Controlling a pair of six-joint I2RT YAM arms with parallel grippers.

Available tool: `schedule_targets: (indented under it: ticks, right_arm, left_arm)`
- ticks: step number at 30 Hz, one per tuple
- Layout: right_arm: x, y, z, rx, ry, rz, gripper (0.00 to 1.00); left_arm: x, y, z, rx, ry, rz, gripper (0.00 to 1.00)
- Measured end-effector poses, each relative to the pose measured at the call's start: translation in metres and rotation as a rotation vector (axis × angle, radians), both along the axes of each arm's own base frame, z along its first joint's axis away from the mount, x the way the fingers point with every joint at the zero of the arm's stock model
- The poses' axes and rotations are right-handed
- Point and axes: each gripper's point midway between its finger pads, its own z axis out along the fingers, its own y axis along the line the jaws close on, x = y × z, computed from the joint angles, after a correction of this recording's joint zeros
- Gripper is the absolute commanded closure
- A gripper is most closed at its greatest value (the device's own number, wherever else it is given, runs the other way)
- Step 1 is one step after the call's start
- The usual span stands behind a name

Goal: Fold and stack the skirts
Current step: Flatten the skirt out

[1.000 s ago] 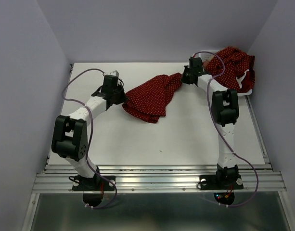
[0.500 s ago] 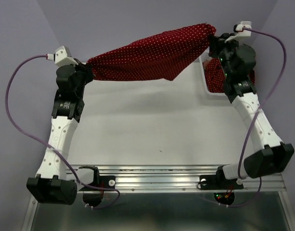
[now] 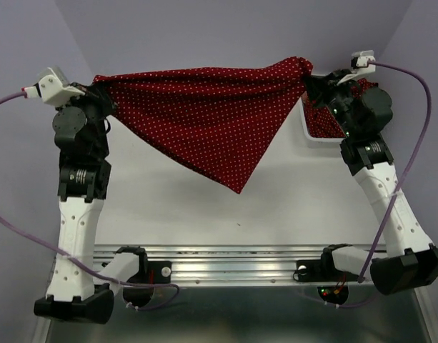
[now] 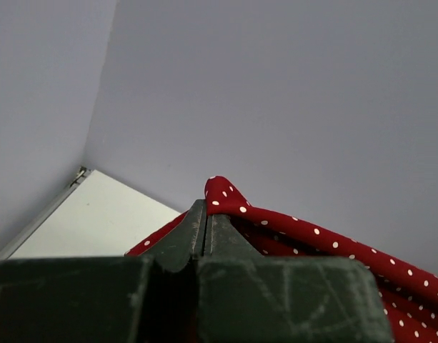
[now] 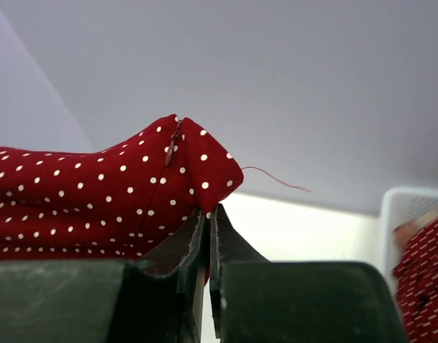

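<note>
A dark red polka-dot skirt [image 3: 204, 114] hangs stretched in the air between both arms, its lower corner drooping toward the table. My left gripper [image 3: 101, 89] is shut on its left corner [image 4: 222, 196], raised high at the left. At the upper right, my right gripper [image 3: 309, 75] is shut on the skirt's other corner [image 5: 197, 164]. More red skirt cloth [image 3: 326, 118] lies in the white mesh basket [image 3: 315, 139] at the back right, seen also in the right wrist view [image 5: 422, 279].
The white table [image 3: 176, 207] lies below the hanging cloth, with a metal rail [image 3: 226, 261] along its near edge. Grey walls close in on three sides. Purple cables [image 3: 411, 128] loop off both arms.
Both arms have lifted the skirt off the table and pulled apart. The bunched cloth has spread into a wide hanging sheet, and the left arm has risen further.
</note>
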Motion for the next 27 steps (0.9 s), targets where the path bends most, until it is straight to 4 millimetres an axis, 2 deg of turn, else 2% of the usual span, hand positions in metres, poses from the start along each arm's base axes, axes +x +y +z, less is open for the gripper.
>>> schedule_targets:
  ticks: [1,3,4,5,7,8,9,10,11,12,13,15,17,21,22,25,27]
  right_arm:
    - [0.006,0.006,-0.012,0.011,0.046,0.026,0.93]
    - [0.021,0.017,-0.042,0.045,0.140,0.072,0.94]
    - [0.030,0.023,-0.069,0.073,0.210,0.096,0.93]
    - [0.039,0.030,-0.108,0.100,0.314,0.119,0.89]
    - [0.048,0.041,-0.178,0.139,0.500,0.139,0.70]
    - [0.051,0.047,-0.217,0.154,0.604,0.139,0.64]
    - [0.049,0.053,-0.263,0.154,0.725,0.130,0.57]
    - [0.042,0.056,-0.301,0.152,0.836,0.120,0.30]
    - [0.034,0.057,-0.334,0.149,0.937,0.101,0.19]
    - [0.024,0.057,-0.361,0.131,1.025,0.086,0.00]
    - [0.016,0.058,-0.377,0.118,1.087,0.075,0.00]
    - [0.010,0.058,-0.387,0.093,1.125,0.062,0.00]
    - [0.011,0.059,-0.379,0.058,1.105,0.066,0.00]
    - [0.027,0.062,-0.347,0.012,0.998,0.084,0.00]
    - [0.033,0.062,-0.337,-0.004,0.966,0.086,0.00]
    - [0.045,0.061,-0.325,-0.045,0.918,0.089,0.00]
    - [0.055,0.062,-0.323,-0.069,0.902,0.085,0.00]
  left_arm:
    - [0.011,0.002,-0.004,0.000,0.024,0.011,1.00]
    - [0.043,0.007,-0.025,0.006,0.101,0.036,1.00]
    - [0.059,0.011,-0.040,0.009,0.145,0.048,0.96]
    - [0.073,0.014,-0.056,0.013,0.190,0.057,0.71]
    - [0.106,0.025,-0.101,0.029,0.309,0.077,0.43]
    - [0.131,0.032,-0.145,0.039,0.413,0.079,0.17]
    - [0.141,0.036,-0.168,0.039,0.465,0.081,0.10]
    - [0.154,0.041,-0.201,0.042,0.546,0.077,0.04]
    - [0.162,0.045,-0.232,0.042,0.619,0.066,0.01]
    - [0.167,0.047,-0.262,0.031,0.694,0.055,0.01]
    - [0.170,0.049,-0.289,0.026,0.762,0.045,0.01]
    - [0.167,0.051,-0.322,0.010,0.853,0.026,0.01]
    - [0.161,0.047,-0.327,-0.001,0.884,0.004,0.01]
    - [0.153,0.036,-0.291,-0.029,0.783,-0.034,0.01]
    - [0.143,0.030,-0.278,-0.046,0.747,-0.047,0.01]
    - [0.114,0.016,-0.258,-0.084,0.680,-0.079,0.01]
    - [0.087,0.000,-0.262,-0.127,0.666,-0.105,0.01]
